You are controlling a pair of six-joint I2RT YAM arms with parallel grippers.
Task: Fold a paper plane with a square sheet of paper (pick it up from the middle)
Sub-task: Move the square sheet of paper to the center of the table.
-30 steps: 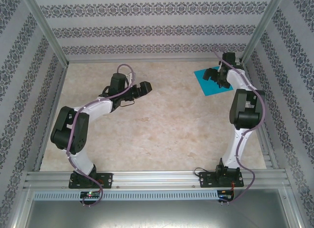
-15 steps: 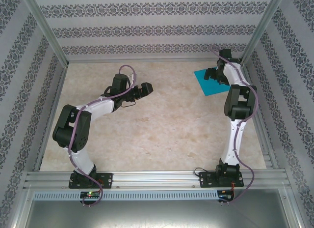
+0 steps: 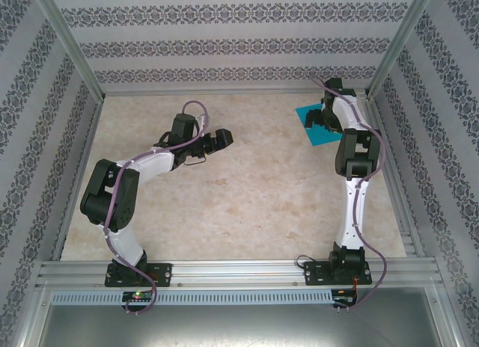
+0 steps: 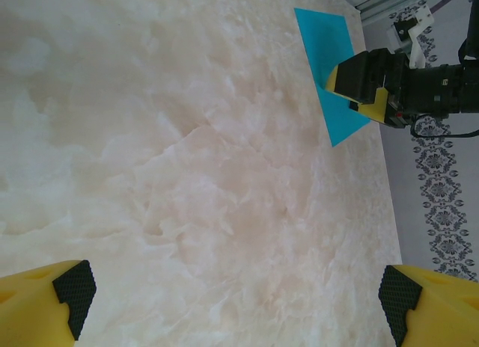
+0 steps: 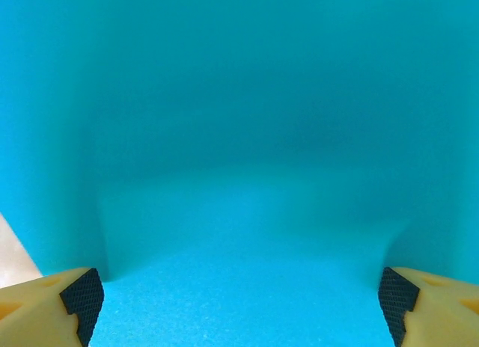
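Note:
The square sheet of paper (image 3: 323, 136) is bright cyan and lies flat and unfolded at the far right of the marble table; a paper plane is out of view. My right gripper (image 3: 311, 121) hangs open just above the sheet's middle. In the right wrist view the paper (image 5: 239, 137) spreads close under the right gripper (image 5: 239, 309), whose yellow fingers stand wide apart with nothing between them. My left gripper (image 3: 223, 136) is open over bare table left of centre. From the left wrist the left gripper (image 4: 232, 302) looks across at the paper (image 4: 320, 40) and the right gripper (image 4: 361, 89).
The marble tabletop (image 3: 247, 190) is walled by patterned panels (image 3: 224, 44) at the back and sides. An aluminium frame post (image 3: 393, 48) and side rail stand close to the right of the paper.
The right arm has swung a little to the left. Its gripper has shifted left over the sheet's middle and come down close to it. The left arm has barely moved.

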